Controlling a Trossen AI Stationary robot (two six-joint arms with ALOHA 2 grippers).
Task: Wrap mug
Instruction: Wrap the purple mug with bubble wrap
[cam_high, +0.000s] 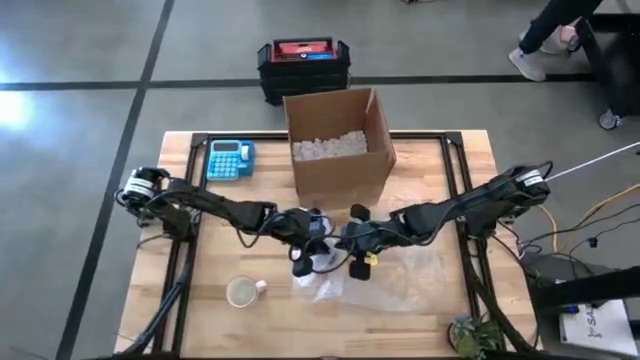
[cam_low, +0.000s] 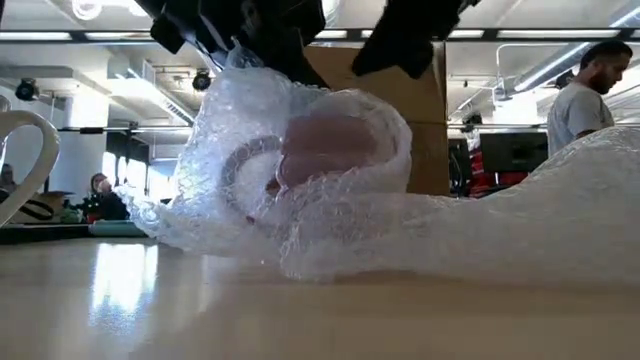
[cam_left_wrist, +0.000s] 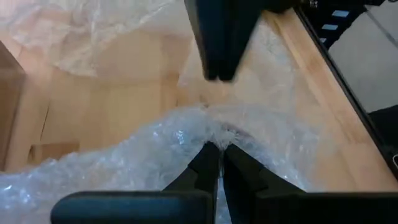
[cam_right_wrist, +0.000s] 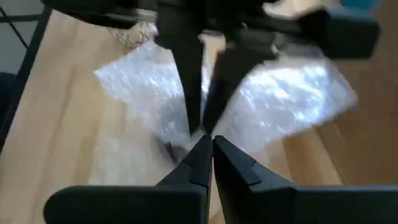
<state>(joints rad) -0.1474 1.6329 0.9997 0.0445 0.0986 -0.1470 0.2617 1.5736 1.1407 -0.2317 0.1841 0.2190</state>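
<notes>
Bubble wrap (cam_low: 300, 190) bundles the mug (cam_low: 325, 150) mid-counter (cam_high: 200, 310).
Both my tools pinch its top: left tool (cam_left_wrist: 217, 149) and right tool (cam_right_wrist: 207, 140) nipped closed on film. I should pull evenly, keeping the fold snug.

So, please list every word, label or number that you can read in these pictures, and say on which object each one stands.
None can be read.
Red label on the black case behind the table: text too blurred.
Blue calculator: key markings too small.
White sheet at the right floor edge: print too small.
Cardboard box, bubble wrap: no text shows.
</notes>
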